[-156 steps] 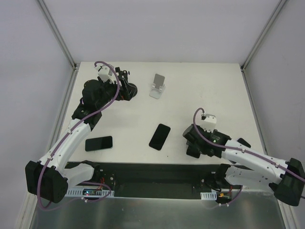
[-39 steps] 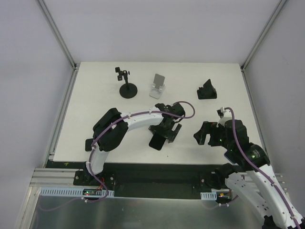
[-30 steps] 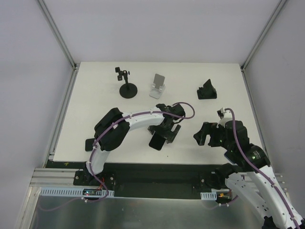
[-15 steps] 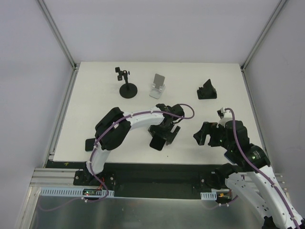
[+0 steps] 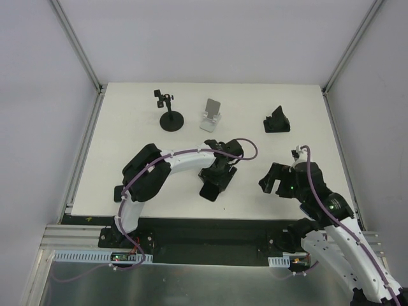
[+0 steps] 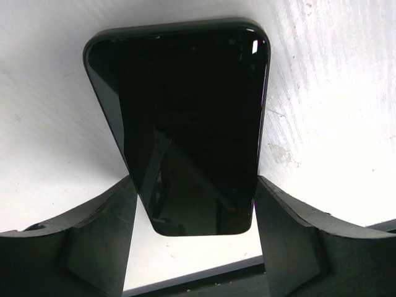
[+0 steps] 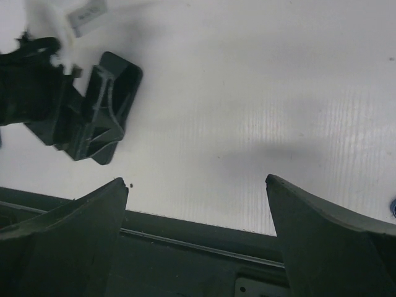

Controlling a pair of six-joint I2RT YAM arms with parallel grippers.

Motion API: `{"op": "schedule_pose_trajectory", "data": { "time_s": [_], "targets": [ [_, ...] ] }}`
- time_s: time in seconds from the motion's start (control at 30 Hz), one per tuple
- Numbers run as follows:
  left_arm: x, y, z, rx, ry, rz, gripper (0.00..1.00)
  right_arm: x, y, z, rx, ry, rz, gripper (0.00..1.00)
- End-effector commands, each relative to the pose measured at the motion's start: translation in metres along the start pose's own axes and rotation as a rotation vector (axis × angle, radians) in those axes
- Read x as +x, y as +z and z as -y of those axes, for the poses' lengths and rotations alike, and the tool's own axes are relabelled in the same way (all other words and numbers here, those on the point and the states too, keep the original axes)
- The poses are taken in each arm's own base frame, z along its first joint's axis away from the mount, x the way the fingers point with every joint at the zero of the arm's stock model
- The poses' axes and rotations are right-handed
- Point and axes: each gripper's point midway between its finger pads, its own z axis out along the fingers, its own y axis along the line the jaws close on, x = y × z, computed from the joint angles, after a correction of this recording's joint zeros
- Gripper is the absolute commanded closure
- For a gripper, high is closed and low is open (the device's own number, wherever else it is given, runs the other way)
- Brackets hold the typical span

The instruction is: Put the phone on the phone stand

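left end effector (image 6: 193, 189) tighter than before, clasping phone (image 6: 185, 111) edges; right end effector (image 7: 197, 181) spread

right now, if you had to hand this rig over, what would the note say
Left gripper: jaws straddle the black phone, right at its long edges; a firm grip is not confirmed.
Right gripper: open, empty, off to the right.
The phone lies flat near the front centre of the table. Silver phone stand at the back, nothing on it.
Done: reach to the phone. Left: grip, lift, carry to the stand, set it in.
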Motion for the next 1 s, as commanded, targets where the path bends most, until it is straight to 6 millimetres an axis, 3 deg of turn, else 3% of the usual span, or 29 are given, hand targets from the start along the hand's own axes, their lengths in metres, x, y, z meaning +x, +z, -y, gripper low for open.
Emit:
{"op": "schedule_pose_trajectory", "data": {
  "time_s": [0.0,0.07,0.1,0.17,0.2,0.27,0.3,0.4,0.43,0.5,0.7,0.83,0.97],
  "targets": [
    [0.006,-0.012,-0.005,0.010,-0.005,0.076,1.00,0.013,0.024,0.016,0.082,0.125,-0.030,0.04],
    [0.007,-0.012,-0.006,0.029,0.001,0.118,1.00,0.008,0.032,0.020,0.080,0.168,-0.020,0.04],
    [0.005,-0.022,-0.005,0.046,0.003,0.157,1.00,0.013,0.034,0.009,0.005,0.176,-0.058,0.04],
    [0.014,-0.020,-0.007,0.066,0.011,0.174,1.00,0.006,0.040,0.008,-0.034,0.205,-0.050,0.04],
    [0.006,-0.032,-0.004,0.097,0.013,0.238,1.00,0.010,0.043,0.000,-0.081,0.209,-0.089,0.04],
    [0.015,-0.031,-0.006,0.106,0.018,0.258,1.00,0.005,0.046,-0.018,-0.194,0.207,-0.109,0.04],
    [0.008,-0.042,-0.003,0.131,0.019,0.315,1.00,0.008,0.052,-0.022,-0.224,0.213,-0.151,0.04],
    [0.012,-0.050,-0.004,0.152,0.025,0.372,1.00,0.006,0.060,-0.040,-0.325,0.244,-0.214,0.03],
    [0.017,-0.048,-0.004,0.153,0.033,0.377,1.00,-0.005,0.063,-0.050,-0.383,0.246,-0.193,0.02],
    [0.017,-0.058,-0.003,0.169,0.044,0.422,1.00,-0.007,0.067,-0.065,-0.468,0.272,-0.270,0.01],
    [0.022,-0.068,-0.001,0.200,0.064,0.501,1.00,-0.015,0.081,-0.102,-0.607,0.246,-0.440,0.08],
    [0.025,-0.070,0.000,0.209,0.075,0.526,1.00,-0.002,0.090,-0.127,-0.648,0.178,-0.530,0.18],
    [0.026,-0.073,0.002,0.220,0.086,0.547,1.00,0.014,0.106,-0.134,-0.624,0.121,-0.599,0.27]
  ]
}}
